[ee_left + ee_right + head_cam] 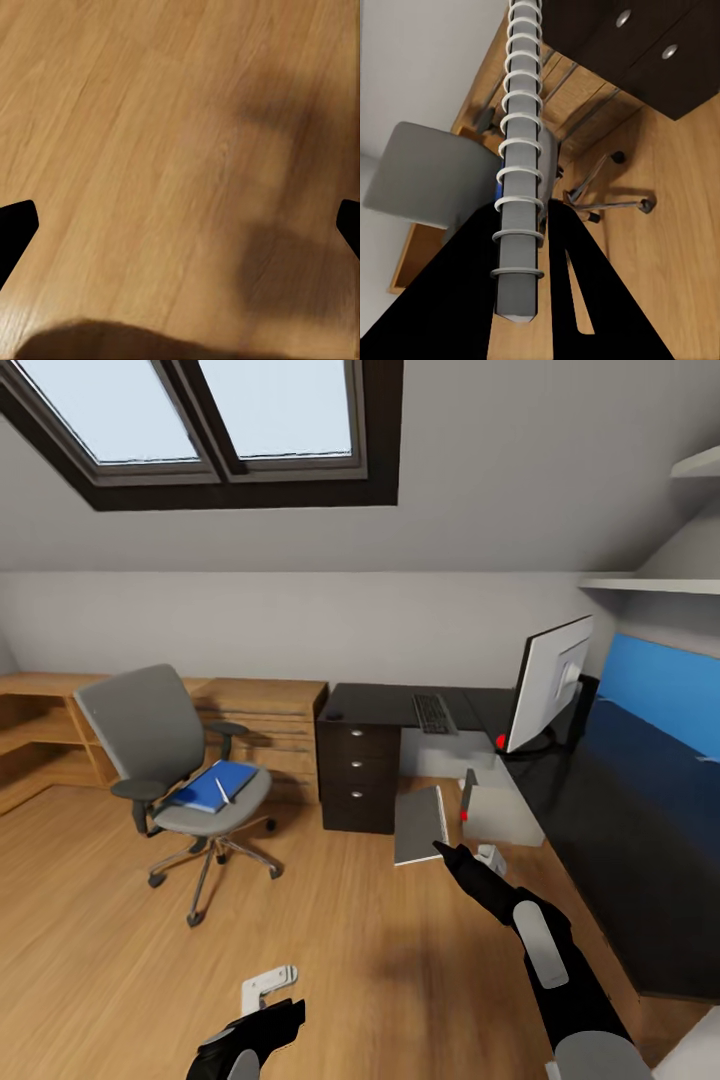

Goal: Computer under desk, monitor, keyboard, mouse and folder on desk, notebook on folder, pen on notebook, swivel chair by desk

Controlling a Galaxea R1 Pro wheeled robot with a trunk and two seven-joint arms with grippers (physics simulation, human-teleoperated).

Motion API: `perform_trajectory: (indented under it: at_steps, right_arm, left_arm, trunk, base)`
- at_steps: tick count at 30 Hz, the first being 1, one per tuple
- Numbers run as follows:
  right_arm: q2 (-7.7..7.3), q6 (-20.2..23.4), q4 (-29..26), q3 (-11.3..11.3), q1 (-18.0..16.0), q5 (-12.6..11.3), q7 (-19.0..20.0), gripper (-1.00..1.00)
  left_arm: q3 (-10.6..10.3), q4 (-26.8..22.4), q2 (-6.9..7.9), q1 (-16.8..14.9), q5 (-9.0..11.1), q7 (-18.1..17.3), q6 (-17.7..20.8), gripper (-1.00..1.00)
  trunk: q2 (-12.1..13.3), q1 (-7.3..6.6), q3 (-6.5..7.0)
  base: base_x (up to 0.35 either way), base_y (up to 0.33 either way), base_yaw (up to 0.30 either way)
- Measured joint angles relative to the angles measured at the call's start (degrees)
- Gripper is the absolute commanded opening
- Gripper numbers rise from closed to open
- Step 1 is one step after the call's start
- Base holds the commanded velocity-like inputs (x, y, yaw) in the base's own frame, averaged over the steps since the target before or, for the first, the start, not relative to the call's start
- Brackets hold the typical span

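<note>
The swivel chair (165, 760) was grey, and the folder (212, 786) on its seat was bright blue. The notebook (420, 825) was grey with a white spiral binding (520, 142). The tabletop (620, 840) was glossy black, the drawer unit (357, 775) dark brown with silver knobs, the floor (330, 970) light wood-grained.

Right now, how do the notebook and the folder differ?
The notebook is grey with a spiral binding; the folder is blue. The notebook is held up in the air, clamped edge-on in the right hand; the folder lies flat on the chair seat with a pen on it. Neither is on the desk yet.
</note>
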Motion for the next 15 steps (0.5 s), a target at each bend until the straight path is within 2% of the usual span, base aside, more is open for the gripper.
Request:
perform_trajectory:
  at_steps: [15]
  right_arm:
    - [-0.14, 0.1, 0.0, 0.0, 0.0, 0.0, 0.0, -1.00]
  left_arm:
    - [0.0, 0.0, 0.00, 0.0, 0.0, 0.0, -0.1, 1.00]
  trunk:
    - [6.0, -3.30, 2.69]
  base:
    - [0.330, -0.098, 0.000]
